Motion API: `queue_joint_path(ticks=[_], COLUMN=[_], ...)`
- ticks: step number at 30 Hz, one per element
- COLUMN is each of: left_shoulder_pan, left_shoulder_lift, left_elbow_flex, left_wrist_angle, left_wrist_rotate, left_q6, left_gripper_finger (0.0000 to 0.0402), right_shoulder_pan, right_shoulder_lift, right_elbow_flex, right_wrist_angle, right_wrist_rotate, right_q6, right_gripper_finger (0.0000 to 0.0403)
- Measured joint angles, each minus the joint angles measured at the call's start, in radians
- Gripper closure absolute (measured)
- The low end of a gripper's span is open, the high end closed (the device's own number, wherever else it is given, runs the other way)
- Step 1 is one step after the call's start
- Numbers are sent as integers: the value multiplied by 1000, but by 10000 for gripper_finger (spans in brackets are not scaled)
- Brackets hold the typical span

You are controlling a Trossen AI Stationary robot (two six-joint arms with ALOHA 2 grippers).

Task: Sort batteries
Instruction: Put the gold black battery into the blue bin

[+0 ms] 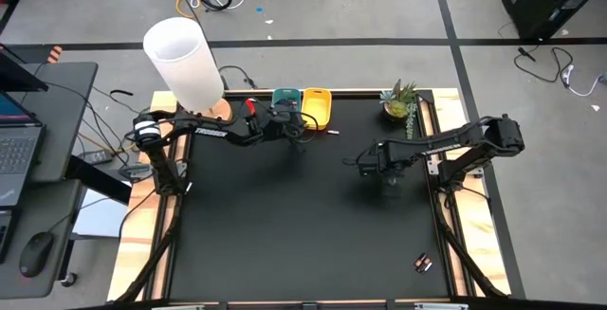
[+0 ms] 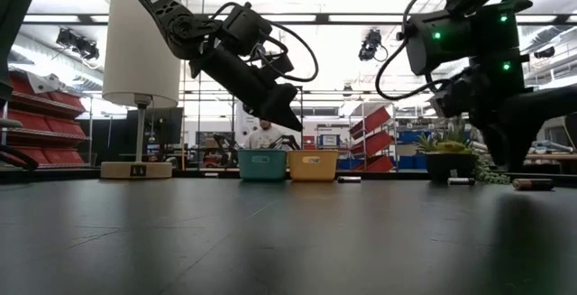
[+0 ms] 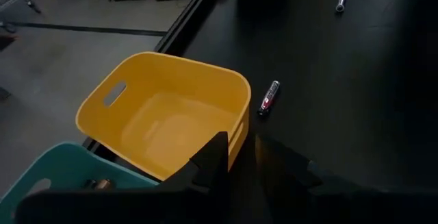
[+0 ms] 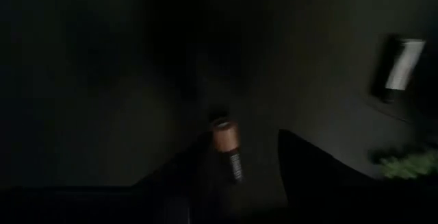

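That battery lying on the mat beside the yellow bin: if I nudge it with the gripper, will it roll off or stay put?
The battery is a slim cylinder lying on its side, so a sideways nudge would probably roll it. The black mat looks flat and smooth, offering little to stop it. It looks rigid, so a light pinch across its middle should hold, though the rounded surface may slip.

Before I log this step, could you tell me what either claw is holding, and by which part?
Right claw: open, a battery between its fingers but with a gap beside it, so not clamped. Left claw: empty.
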Motion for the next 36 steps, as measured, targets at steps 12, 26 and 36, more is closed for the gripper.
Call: queue_joint_path(ticks=[12, 26, 36], left_shoulder_pan=[0, -6, -6], left_shoulder_lift=[0, 0, 4], left_elbow_flex=[0, 0, 0], left_wrist_angle=[-24, -80, -52], left_wrist_rotate=[-1, -1, -2], left_q6=[-8, -11, -27], left_gripper_finger=[311, 311, 311], right_shoulder_pan=[-66, -95, -91], right_shoulder_lift=[9, 139, 134], right_elbow_flex=[-61, -51, -38], right_wrist_angle=[90, 95, 57], right_wrist_rotate=[-78, -88, -115], right_q6=[-196, -203, -123], right_gripper_finger=[254, 287, 336])
